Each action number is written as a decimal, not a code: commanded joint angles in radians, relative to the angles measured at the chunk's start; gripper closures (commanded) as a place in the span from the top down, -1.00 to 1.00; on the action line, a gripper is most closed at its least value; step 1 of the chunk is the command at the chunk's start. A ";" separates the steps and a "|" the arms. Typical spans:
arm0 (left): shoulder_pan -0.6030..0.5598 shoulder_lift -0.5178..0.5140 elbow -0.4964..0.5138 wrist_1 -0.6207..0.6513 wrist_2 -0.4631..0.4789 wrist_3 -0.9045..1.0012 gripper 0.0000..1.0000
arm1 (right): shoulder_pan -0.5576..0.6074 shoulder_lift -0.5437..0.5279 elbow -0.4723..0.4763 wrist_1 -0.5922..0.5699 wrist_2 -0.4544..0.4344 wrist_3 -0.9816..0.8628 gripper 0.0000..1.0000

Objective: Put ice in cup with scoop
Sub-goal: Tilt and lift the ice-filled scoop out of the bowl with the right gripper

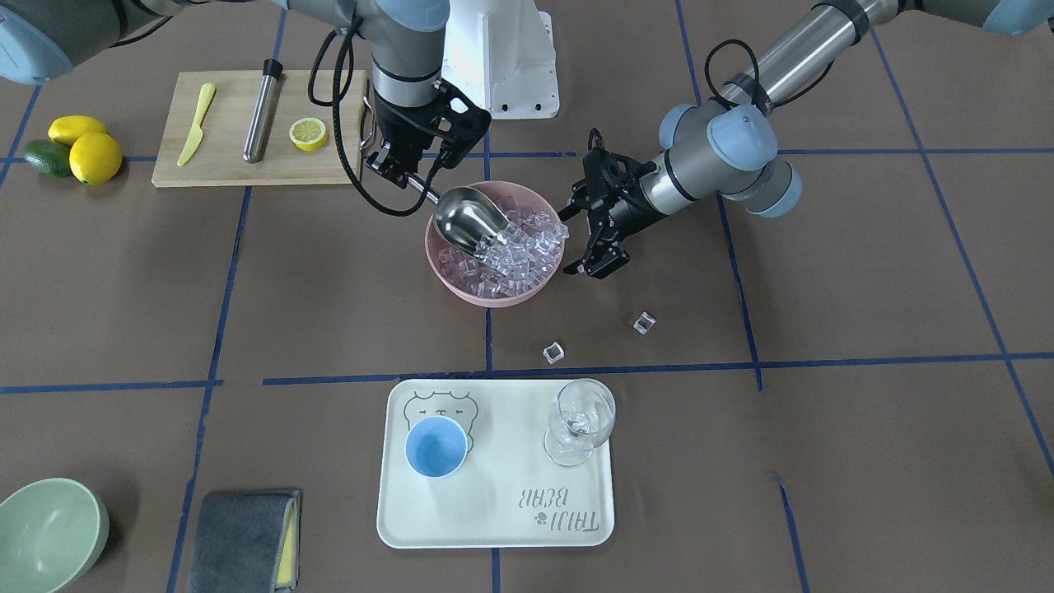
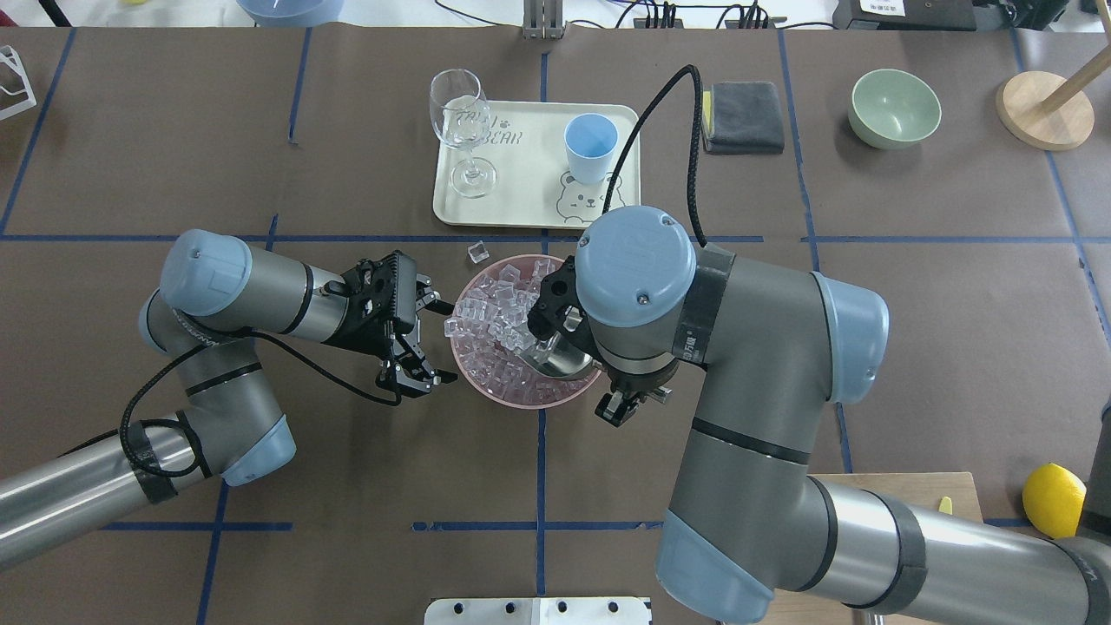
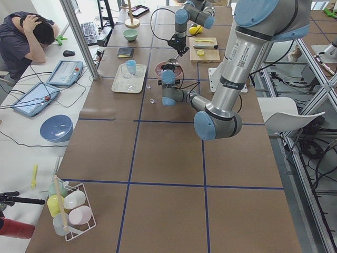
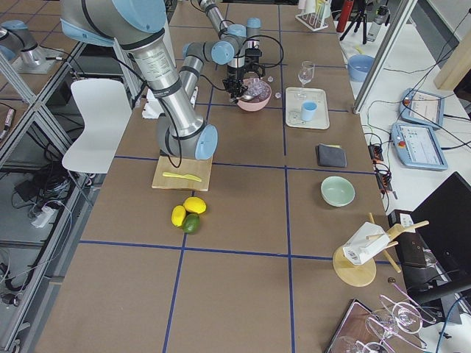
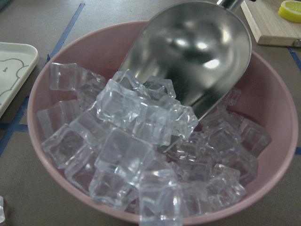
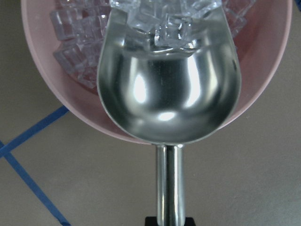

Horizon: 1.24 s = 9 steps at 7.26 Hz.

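The steel scoop [image 1: 468, 217] lies tilted into a pink bowl [image 1: 445, 284] full of ice [image 1: 519, 247], with a few cubes at its mouth. My right gripper [image 1: 402, 170] is shut on the scoop's thin handle at the bowl's rim. In the right wrist view the scoop [image 6: 169, 94] holds cubes at its front lip. My left gripper [image 1: 581, 240] is open and empty beside the bowl's other side. In the left wrist view the scoop [image 5: 197, 56] rests on the ice [image 5: 136, 155]. The light-blue cup [image 1: 436, 445] stands upright and empty on a white tray [image 1: 494, 519].
A wine glass [image 1: 580, 420] stands on the tray next to the cup. Two loose ice cubes [image 1: 554, 352] lie between bowl and tray. A cutting board [image 1: 230, 161] holds a yellow knife, a steel cylinder and a lemon half. A green bowl [image 1: 45, 535] and a grey cloth [image 1: 243, 539] sit at the near edge.
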 commanded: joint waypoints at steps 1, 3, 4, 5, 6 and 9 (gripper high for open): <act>-0.001 0.000 -0.001 0.000 0.000 -0.001 1.00 | 0.003 -0.082 0.051 0.143 0.000 0.051 -1.00; -0.001 0.000 -0.001 0.000 0.000 0.001 1.00 | 0.009 -0.134 0.054 0.242 0.001 0.065 -1.00; -0.001 0.000 0.000 0.000 0.000 -0.001 1.00 | 0.016 -0.136 0.074 0.241 0.004 0.065 -1.00; 0.000 0.000 0.000 0.000 0.000 0.001 1.00 | 0.022 -0.142 0.099 0.238 0.006 0.068 -1.00; -0.001 0.000 0.000 0.000 0.000 -0.001 1.00 | 0.032 -0.150 0.117 0.238 0.007 0.075 -1.00; 0.000 0.000 -0.001 0.000 0.000 -0.001 1.00 | 0.095 -0.141 0.136 0.175 0.047 0.236 -1.00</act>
